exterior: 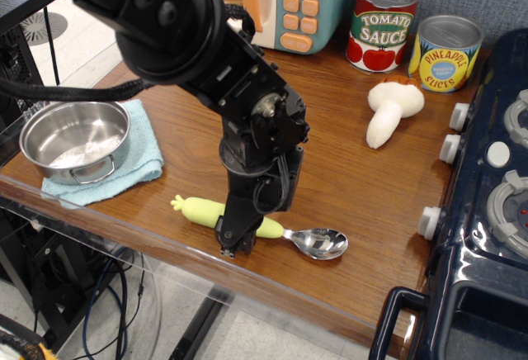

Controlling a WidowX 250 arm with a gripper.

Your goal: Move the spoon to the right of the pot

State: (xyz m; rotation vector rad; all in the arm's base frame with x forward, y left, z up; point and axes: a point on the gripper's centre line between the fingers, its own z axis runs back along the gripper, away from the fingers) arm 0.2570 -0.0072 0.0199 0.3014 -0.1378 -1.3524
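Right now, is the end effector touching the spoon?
Cannot tell. The single camera view shows the end effector overlapping the spoon at its handle near the table's front edge, but the arm hides the contact point.

Wooden table [355,211]: spoon [264,229], cloth [140,162], cans [384,26], perhaps mushroom [392,111].

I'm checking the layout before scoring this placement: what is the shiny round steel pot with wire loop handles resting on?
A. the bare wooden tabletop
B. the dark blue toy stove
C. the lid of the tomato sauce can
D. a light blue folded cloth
D: the shiny round steel pot sits on a light blue folded cloth at the table's left edge, with the cloth's corners showing around it.
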